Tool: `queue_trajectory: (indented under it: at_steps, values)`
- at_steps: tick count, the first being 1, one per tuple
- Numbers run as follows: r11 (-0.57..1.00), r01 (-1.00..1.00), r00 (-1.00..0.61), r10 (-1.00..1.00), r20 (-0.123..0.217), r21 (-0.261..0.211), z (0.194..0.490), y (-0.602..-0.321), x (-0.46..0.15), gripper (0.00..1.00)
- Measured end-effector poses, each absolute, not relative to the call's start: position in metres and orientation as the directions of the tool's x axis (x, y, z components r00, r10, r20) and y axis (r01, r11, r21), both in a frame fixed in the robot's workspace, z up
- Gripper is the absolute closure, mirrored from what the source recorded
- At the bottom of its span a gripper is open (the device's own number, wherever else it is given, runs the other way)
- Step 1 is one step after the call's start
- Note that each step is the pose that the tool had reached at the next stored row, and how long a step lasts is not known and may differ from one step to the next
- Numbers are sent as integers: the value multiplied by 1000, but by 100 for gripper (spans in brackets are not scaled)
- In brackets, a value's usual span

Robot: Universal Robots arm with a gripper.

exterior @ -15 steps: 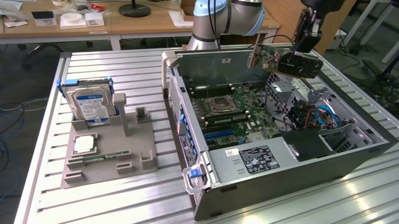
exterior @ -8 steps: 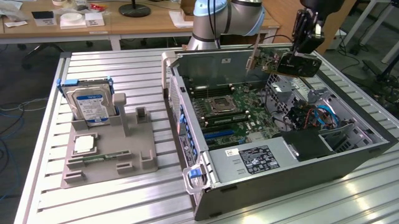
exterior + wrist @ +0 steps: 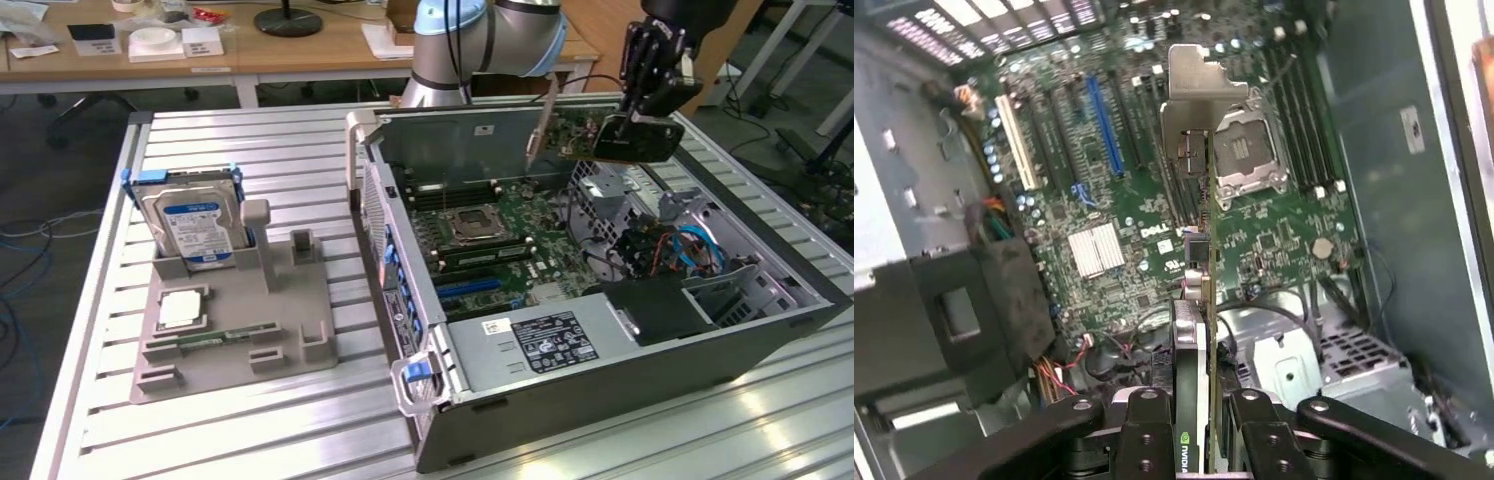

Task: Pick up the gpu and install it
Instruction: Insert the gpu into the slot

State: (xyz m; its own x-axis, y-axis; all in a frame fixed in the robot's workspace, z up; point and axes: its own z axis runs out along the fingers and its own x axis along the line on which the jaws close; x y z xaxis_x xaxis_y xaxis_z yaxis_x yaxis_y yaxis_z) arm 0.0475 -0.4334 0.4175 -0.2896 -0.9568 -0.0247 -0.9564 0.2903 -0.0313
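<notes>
Above the open computer case (image 3: 627,375), the claw (image 3: 643,112) is clamped on the gpu (image 3: 625,142), holding it over the motherboard (image 3: 514,225). Seen from the wrist, the card (image 3: 1189,345) stands edge-on between the fingers (image 3: 1149,425). Its gripped end is cut off at the picture's edge, so its face is hard to make out.

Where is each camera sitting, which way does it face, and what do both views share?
Exterior view: off the arm, raised, looking down across the slatted table at the hard drive and open computer case; the arm and the tool holding the gpu show.
Wrist view: on the wrist, looking along the tool into the case at the motherboard and CPU socket; the tool's fingers show, clamping the gpu edge-on.
Shared: tool, gpu, motherboard, CPU socket.
</notes>
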Motion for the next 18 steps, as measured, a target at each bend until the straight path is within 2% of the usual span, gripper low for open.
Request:
queue_trajectory:
  at_steps: [13,18]
  values:
    - [59,-998,-58,-998,-25,-31,415,-433,48,73]
    - [41,-999,-41,-999,-20,-32,415,-433,47,73]
